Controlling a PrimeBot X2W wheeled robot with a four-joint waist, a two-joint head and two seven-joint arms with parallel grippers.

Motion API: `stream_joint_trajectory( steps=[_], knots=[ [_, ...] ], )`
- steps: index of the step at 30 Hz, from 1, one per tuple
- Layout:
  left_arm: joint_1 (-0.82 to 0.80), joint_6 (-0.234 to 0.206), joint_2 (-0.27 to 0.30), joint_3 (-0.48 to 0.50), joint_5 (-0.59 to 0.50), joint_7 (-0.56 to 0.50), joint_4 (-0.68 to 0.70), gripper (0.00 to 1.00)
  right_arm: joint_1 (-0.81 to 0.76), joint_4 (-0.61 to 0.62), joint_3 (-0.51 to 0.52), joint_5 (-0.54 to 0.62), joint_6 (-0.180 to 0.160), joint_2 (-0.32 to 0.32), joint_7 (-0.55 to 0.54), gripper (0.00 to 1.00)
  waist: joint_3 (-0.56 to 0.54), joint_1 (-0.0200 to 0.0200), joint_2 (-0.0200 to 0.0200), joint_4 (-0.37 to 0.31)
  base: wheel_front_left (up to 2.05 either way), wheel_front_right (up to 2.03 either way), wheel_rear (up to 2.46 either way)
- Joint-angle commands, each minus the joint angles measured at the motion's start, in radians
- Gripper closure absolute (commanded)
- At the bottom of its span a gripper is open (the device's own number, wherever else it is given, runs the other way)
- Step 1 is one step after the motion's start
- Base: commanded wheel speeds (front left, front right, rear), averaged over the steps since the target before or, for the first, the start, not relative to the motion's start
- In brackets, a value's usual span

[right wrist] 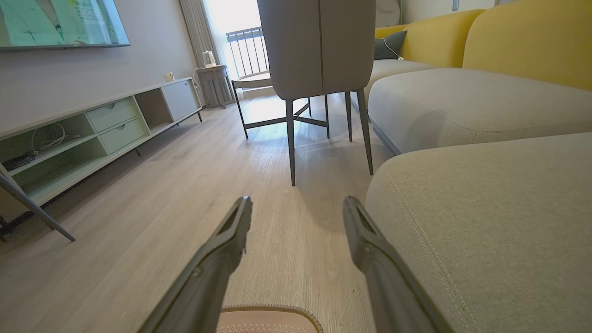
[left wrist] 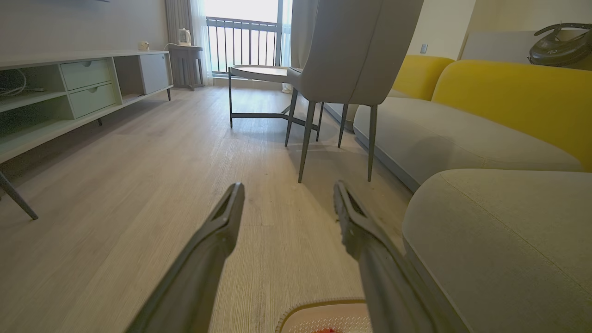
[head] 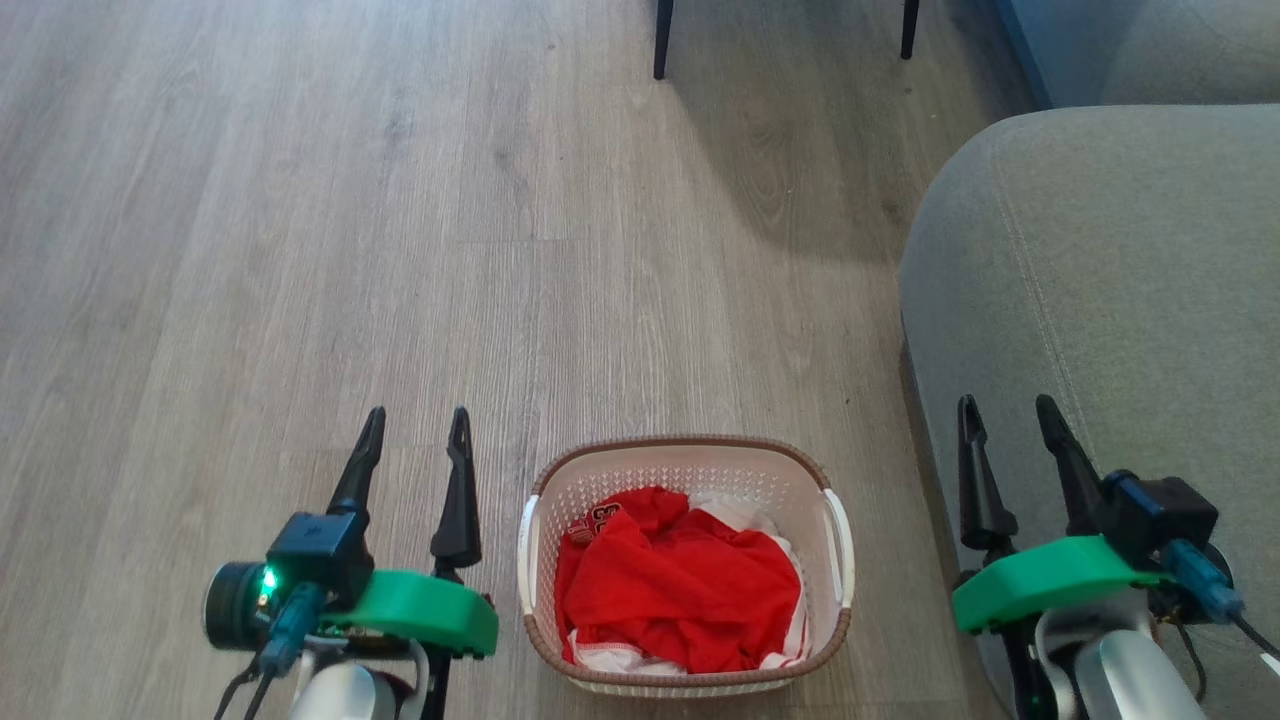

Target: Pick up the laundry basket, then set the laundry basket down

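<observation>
Basket [head: 688,446] upright on floor [head: 400,250], bottom centre of head view, between the grippers, touched by neither. Red cloth [head: 680,585] heaped inside, white cloth showing at its edges. Left gripper [head: 418,415] just beside basket's left side, fingers spread, holding nothing. Right gripper [head: 1006,402] further off on right, over sofa [head: 1100,280] edge, fingers spread, holding nothing. Beyond: chair legs [head: 661,40] at far end.
</observation>
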State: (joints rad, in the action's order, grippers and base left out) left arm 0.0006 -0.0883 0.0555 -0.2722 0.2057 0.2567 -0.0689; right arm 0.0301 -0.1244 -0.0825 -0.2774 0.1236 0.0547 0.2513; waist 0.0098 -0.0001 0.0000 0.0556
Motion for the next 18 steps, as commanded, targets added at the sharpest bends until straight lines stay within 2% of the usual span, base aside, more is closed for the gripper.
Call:
stream_joint_trajectory(
  steps=[1, 18],
  knots=[
    [-0.038, 0.002, -0.005, 0.036, 0.006, 0.005, 0.040, 0.00, 0.028, 0.030, -0.019, -0.007, 0.007, -0.004, 0.010, 0.00, 0.000, 0.0001, 0.0000, -0.001, 0.00, 0.00, 0.00],
    [-0.040, 0.005, -0.005, 0.036, 0.022, 0.005, 0.034, 0.00, 0.030, 0.021, -0.019, -0.008, 0.007, -0.004, 0.010, 0.00, 0.001, 0.0001, 0.0000, 0.001, 0.00, 0.00, 0.00]
  ],
)
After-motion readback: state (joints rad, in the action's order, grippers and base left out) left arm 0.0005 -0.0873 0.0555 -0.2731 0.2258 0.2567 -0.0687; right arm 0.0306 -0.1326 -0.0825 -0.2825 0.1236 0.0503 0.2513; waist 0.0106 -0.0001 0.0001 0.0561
